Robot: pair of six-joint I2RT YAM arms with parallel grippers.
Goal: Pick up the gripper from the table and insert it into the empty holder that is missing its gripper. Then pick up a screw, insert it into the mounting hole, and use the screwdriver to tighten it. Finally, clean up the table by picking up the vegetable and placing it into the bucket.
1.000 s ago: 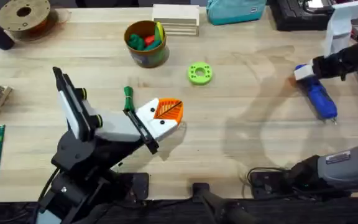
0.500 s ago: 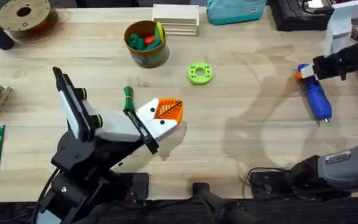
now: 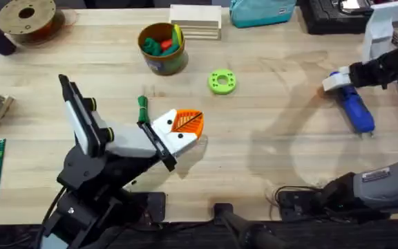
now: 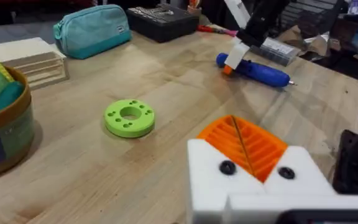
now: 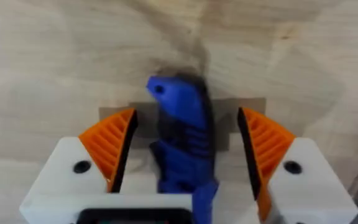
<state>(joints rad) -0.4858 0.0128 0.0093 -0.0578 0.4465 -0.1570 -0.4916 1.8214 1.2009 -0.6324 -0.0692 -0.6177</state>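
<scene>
Straddling the screwdriver (image 5: 182, 134), the right gripper (image 5: 185, 158) is seen with its orange pads spread wide on either side of the blue body and clear of it; nothing is held yet. In the overhead view the screwdriver (image 3: 353, 109) lies flat on the table (image 3: 268, 159) at the far right, bit pointing toward the near edge, with the right gripper (image 3: 337, 81) over its handle end. Step in hand is judged to be the pickup of the screwdriver. A good grasp is expected if the gripper is lowered until the pads flank the thickest part of the body, kept centred so both pads meet together, then closed squarely across the barrel to prevent rolling. The left gripper (image 3: 185, 124) rests near table centre, pads pressed together, empty. The vegetable (image 3: 142, 109) lies just beside it; the bucket (image 3: 162, 48) stands farther back.
</scene>
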